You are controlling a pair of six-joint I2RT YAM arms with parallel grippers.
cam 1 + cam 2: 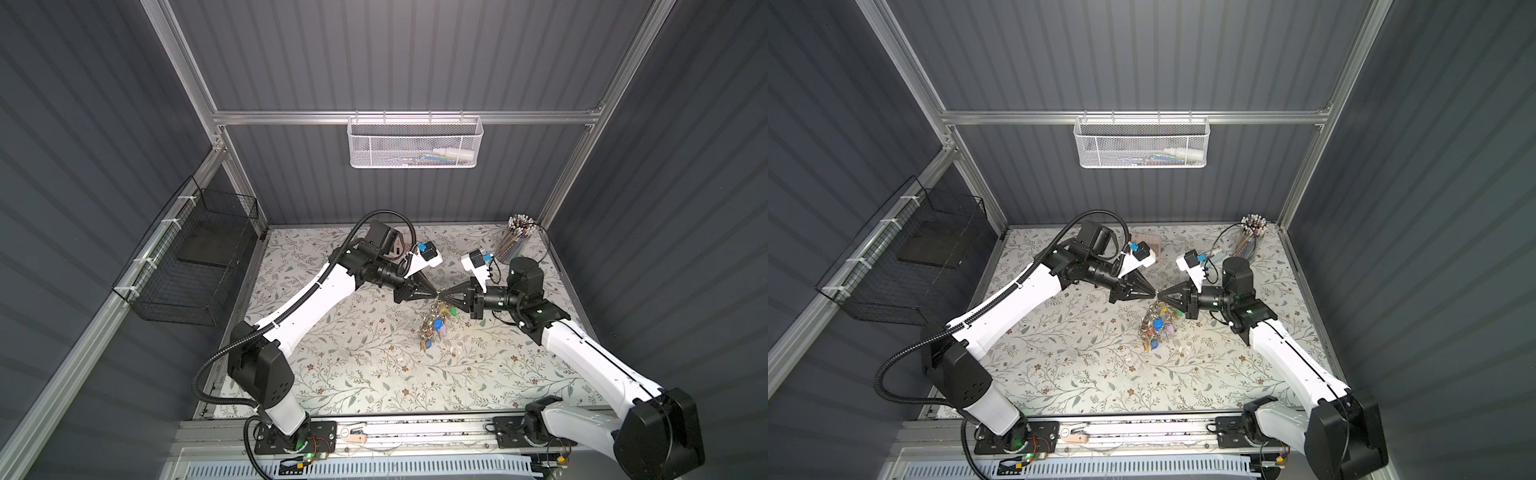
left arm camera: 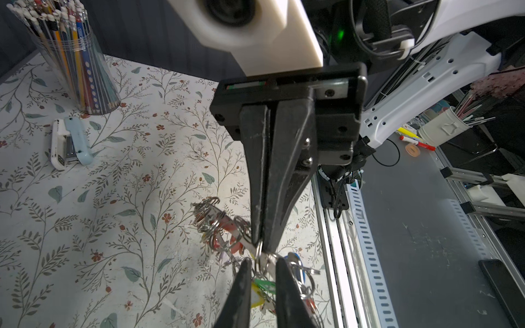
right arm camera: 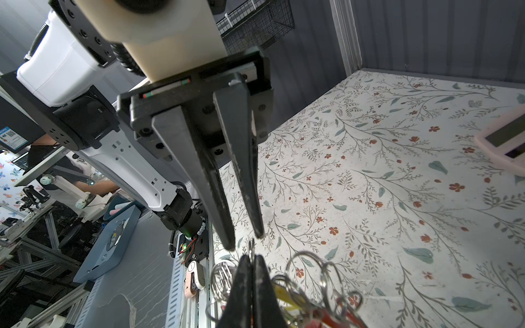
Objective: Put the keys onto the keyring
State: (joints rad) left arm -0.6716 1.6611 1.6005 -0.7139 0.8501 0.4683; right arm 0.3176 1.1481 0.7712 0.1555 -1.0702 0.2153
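**Q:** Centre of the field: how do the two tools stand?

**A:** Tip to tip above the middle of the surface (image 1: 353, 374). The left tool (image 1: 436, 295) enters from the left and the right tool (image 1: 444, 298) from the right. Both lie nearly level, with their tips almost meeting, in both top views.

**Q:** State of each tool?

**A:** Right tool: fingers pressed together with no gap, their tips pinching a silver band of the keyring (image 1: 430, 326). Left tool: fingers (image 2: 243, 284) a narrow gap apart. In the left wrist view they straddle a small ring (image 2: 260, 259) just below the right tool's tips. Whether either finger touches metal cannot be told.

**Q:** And the task's things?

**A:** The keyring hangs from the right tool's tips, with its keys (image 1: 424, 345) and coloured tags bunched beneath. A yellow tag (image 2: 257, 298) and a green tag (image 2: 265, 285) show in the gap between the left fingers. Whether the yellow-tagged key is on the keyring cannot be told. The bunch's lower end hangs clear of the surface.
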